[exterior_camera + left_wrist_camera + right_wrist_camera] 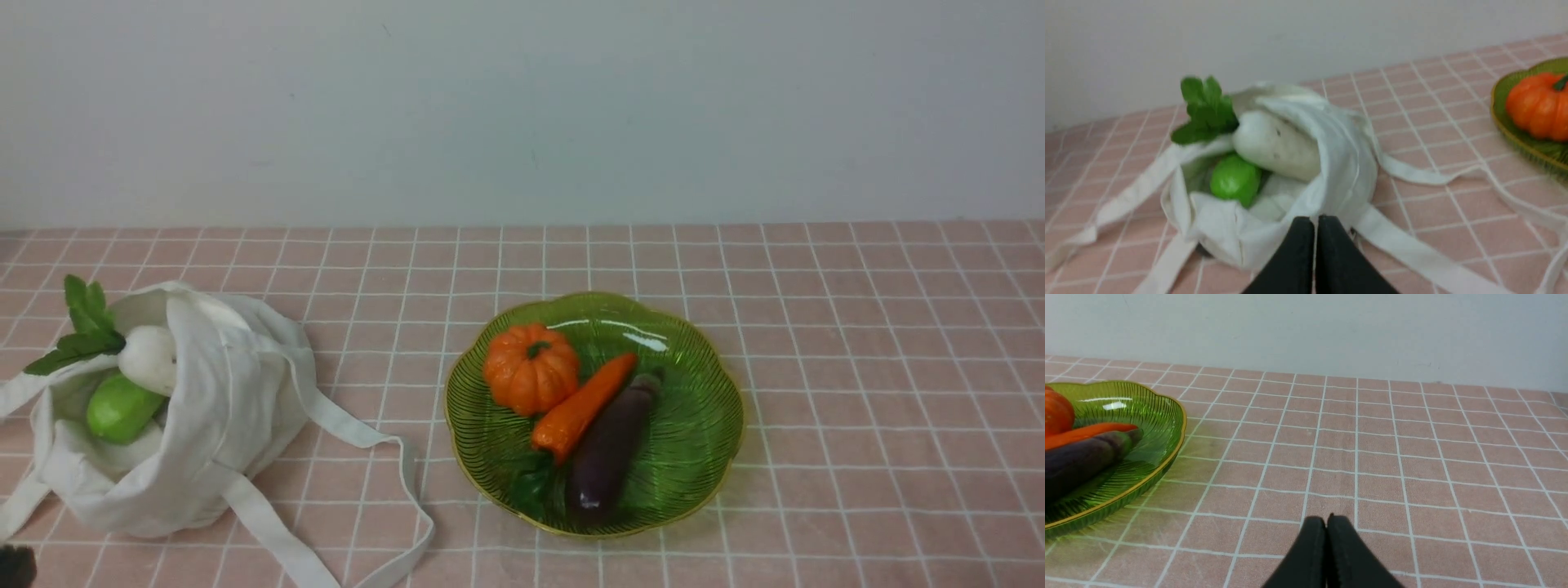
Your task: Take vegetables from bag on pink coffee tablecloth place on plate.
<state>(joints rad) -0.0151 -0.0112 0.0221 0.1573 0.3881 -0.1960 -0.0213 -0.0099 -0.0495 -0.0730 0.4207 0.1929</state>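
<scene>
The off-white bag [212, 425] lies at the left on the pink tablecloth [857, 367]. In its mouth are the white radish [149, 358] with green leaves and the light-green gourd [121, 407]. The green plate [702, 425] at the centre holds the pumpkin [531, 367], the carrot [581, 407] and the eggplant [608, 449]. My left gripper [1316, 222] is shut and empty, just in front of the bag [1347, 171], near the radish [1276, 145] and the gourd [1235, 179]. My right gripper [1326, 522] is shut and empty over bare cloth, beside the plate [1163, 416].
The bag's long straps [367, 441] trail over the cloth towards the plate and the front edge. A plain pale wall [522, 106] stands behind the table. A dark part of the left arm [15, 565] shows at the front left corner.
</scene>
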